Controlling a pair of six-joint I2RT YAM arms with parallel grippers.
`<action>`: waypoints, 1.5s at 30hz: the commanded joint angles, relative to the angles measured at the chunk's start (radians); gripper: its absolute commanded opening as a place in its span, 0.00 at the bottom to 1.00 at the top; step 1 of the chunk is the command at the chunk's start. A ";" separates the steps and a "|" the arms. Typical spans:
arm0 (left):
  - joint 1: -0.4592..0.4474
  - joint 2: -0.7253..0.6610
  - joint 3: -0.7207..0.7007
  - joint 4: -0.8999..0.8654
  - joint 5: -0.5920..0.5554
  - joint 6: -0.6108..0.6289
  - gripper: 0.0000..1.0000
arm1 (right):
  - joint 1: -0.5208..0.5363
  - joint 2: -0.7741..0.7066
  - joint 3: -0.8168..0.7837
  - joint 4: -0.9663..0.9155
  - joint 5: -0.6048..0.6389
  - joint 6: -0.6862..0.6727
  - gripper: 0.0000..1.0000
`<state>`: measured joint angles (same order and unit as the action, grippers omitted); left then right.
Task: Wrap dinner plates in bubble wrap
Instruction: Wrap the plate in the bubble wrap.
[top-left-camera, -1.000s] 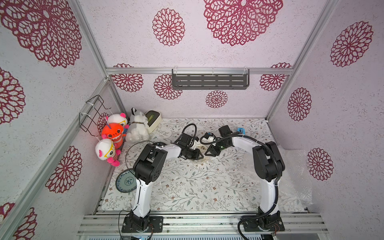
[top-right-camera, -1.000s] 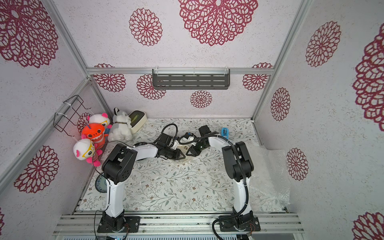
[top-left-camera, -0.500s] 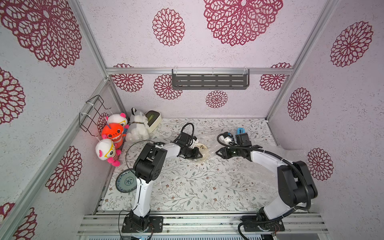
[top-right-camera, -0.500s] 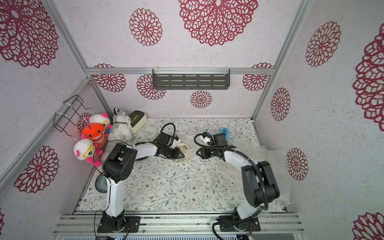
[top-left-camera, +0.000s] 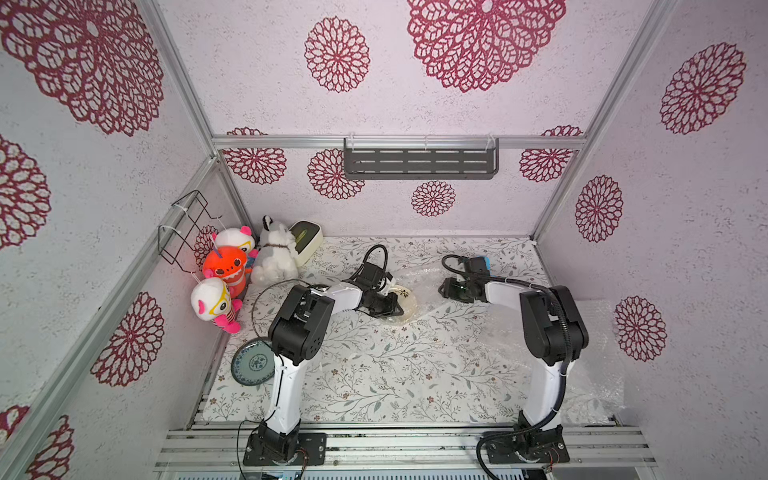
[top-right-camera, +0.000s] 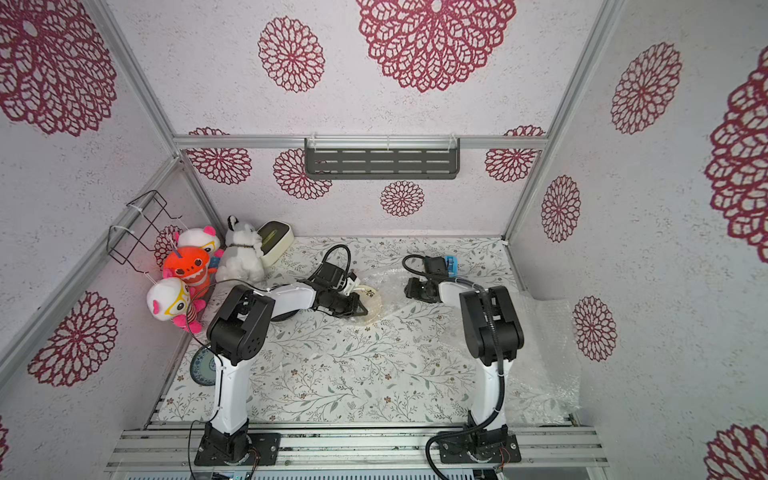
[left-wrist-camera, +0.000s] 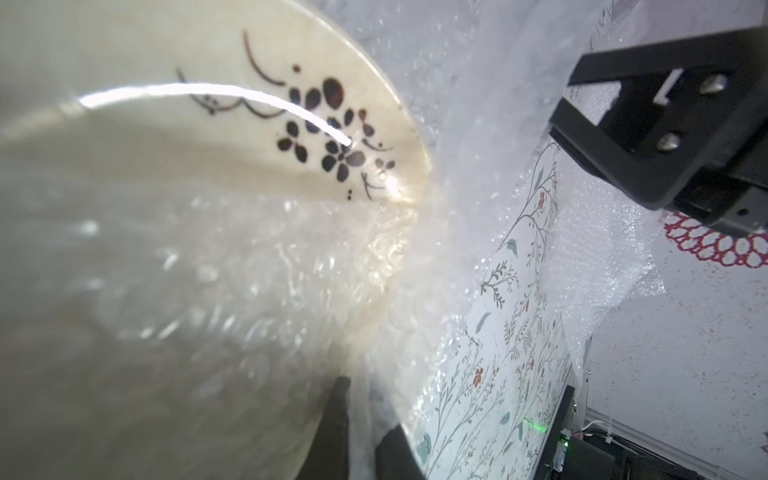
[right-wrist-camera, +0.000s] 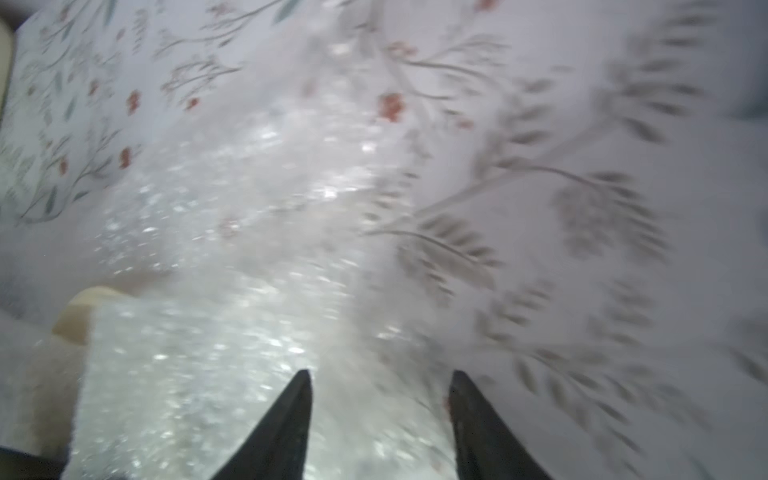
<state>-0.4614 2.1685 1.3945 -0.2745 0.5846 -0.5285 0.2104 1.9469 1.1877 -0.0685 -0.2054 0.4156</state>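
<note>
**A:** Where's the cream plate (top-left-camera: 406, 296) at?

**B:** Far middle of the table (top-left-camera: 374, 374). It lies on the bubble wrap (top-left-camera: 434, 282), and the left wrist view shows a fold of wrap over part of it.

**A:** And the left gripper (left-wrist-camera: 365, 403)?

**B:** Its jaws are nearly together, pinching the wrap right at the plate's rim.

**A:** Right gripper (right-wrist-camera: 380, 378)?

**B:** Its jaws are apart with nothing between them. It hovers low over the wrap, just beside the plate. That wrist view is pretty blurry though.

**A:** Any other plates?

**B:** The grey-teal plate (top-left-camera: 253, 361) sits unwrapped at the table's left edge, by the left arm's base. A second sheet (top-left-camera: 598, 353) lies spread out along the right side.
</note>
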 joint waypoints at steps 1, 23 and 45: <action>0.018 0.062 0.007 -0.075 -0.051 -0.027 0.11 | -0.055 -0.144 -0.094 -0.074 -0.009 0.029 0.65; 0.035 0.083 0.044 -0.149 -0.092 -0.086 0.00 | 0.066 -0.109 -0.129 0.475 -0.416 0.045 0.00; 0.087 -0.011 0.130 -0.203 -0.015 -0.107 0.25 | 0.319 0.079 -0.145 0.264 -0.100 0.060 0.00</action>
<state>-0.4030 2.1998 1.5047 -0.4175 0.6159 -0.6334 0.5423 1.9903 1.0389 0.3290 -0.4232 0.4149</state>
